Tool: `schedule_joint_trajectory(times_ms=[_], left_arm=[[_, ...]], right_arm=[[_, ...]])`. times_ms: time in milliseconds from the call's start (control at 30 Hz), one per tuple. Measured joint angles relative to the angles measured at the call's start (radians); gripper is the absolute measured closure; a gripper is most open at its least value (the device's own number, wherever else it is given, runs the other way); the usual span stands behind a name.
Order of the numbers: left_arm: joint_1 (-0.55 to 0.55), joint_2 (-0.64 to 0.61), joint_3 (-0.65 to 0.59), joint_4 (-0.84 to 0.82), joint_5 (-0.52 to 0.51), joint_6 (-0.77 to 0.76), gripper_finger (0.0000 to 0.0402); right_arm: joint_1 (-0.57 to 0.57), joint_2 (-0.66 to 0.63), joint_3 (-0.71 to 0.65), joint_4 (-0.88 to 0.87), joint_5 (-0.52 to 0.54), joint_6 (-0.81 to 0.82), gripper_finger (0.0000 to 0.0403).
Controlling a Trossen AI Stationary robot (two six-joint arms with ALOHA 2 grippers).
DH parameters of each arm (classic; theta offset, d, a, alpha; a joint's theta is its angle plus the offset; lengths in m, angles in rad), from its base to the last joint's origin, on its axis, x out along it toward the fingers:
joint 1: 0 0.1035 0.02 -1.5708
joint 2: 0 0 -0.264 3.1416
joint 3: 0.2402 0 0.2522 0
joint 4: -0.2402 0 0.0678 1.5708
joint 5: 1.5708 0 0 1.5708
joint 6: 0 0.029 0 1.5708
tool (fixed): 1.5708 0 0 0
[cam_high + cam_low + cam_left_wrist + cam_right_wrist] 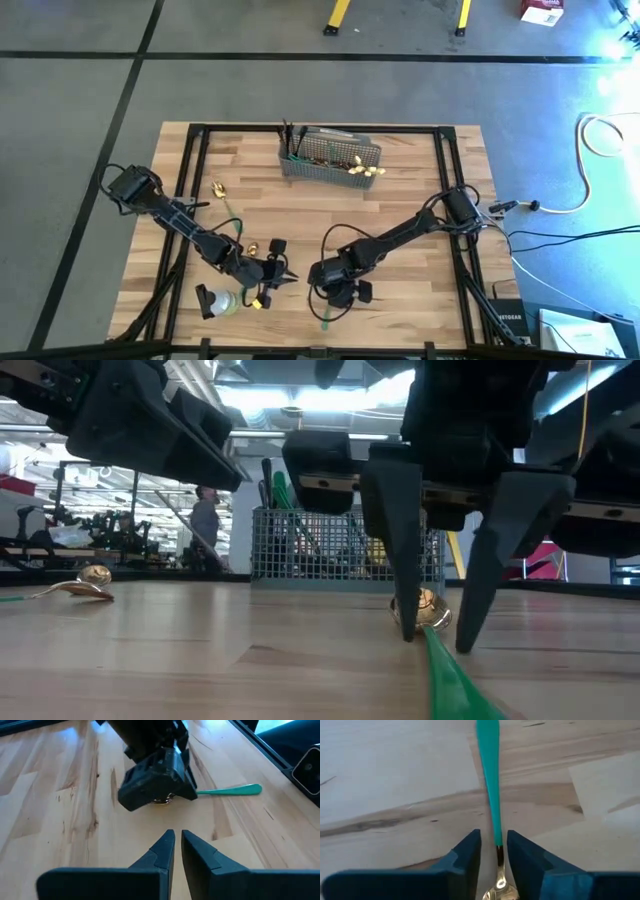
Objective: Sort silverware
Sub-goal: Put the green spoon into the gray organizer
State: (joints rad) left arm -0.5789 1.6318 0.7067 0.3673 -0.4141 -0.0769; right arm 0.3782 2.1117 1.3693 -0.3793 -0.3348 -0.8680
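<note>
Right gripper (494, 854) down on the table (420, 290), fingers straddling a green-handled gold spoon (493, 795) well in front of the mesh basket (330, 160), not yet clamped; left gripper (175, 851) pinched together, empty, beside it

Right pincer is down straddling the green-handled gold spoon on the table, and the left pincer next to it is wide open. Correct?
Not quite. The left pincer is shut, fingers nearly touching, as the left wrist view shows. The right pincer does straddle the green-handled gold spoon on the table.
</note>
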Motion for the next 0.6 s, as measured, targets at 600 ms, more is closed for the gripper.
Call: schedule_joint_trajectory(times_ms=[600], left_arm=[[0.004, 0.000, 0.000, -0.006, -0.001, -0.001, 0.0384]], right_arm=[[-0.035, -0.195, -0.003, -0.148, 0.062, 0.079, 0.0402]])
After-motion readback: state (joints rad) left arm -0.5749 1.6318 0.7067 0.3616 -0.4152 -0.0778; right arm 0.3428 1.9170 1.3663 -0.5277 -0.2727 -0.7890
